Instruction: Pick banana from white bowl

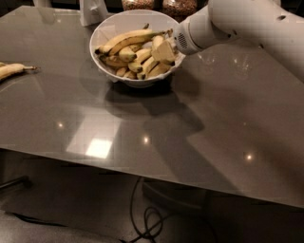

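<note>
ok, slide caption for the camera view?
Tool over the banana pile, right side of the white bowl; a lone banana lies far left on the table.

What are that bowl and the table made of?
The bowl: smooth, white, faintly shiny; glazed ceramic or plastic, hard to say which. The table: dark grey, glossy, mirroring lights; perhaps laminate or polished stone. The gripper is inside the bowl's right side.

The white bowl (142,82) stands on the worktop (190,123) in the upper centre of the frame, with a heap of bananas (130,52) in it. The end effector (164,50) reaches in from the upper right, over the bowl's right side. A lone banana (12,70) lies at the left edge. Two jars (179,7) stand behind the bowl.
</note>
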### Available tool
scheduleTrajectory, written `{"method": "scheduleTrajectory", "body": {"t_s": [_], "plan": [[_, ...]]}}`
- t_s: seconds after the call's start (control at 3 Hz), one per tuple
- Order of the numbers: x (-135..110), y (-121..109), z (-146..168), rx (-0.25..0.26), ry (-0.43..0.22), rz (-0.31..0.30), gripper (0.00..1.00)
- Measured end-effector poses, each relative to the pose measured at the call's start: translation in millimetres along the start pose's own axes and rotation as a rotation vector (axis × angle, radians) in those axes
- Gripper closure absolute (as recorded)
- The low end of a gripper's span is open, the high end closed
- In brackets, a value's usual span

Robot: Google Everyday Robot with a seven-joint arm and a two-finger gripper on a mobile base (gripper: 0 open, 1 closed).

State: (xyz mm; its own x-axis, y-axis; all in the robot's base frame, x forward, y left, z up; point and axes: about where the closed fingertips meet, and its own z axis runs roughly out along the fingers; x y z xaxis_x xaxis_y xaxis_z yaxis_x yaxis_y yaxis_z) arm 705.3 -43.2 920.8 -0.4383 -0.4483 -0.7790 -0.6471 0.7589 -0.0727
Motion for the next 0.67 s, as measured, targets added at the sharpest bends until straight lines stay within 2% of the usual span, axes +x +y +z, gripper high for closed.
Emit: {"method": "scheduleTrajectory", "body": {"t_s": [0.33, 0.67], "plan": [[7.8, 1.3, 8.0, -0.017, 0.033, 0.012, 0.51], [8.4, 0.1, 15.7, -0.031, 0.052, 0.010, 0.54]]}}
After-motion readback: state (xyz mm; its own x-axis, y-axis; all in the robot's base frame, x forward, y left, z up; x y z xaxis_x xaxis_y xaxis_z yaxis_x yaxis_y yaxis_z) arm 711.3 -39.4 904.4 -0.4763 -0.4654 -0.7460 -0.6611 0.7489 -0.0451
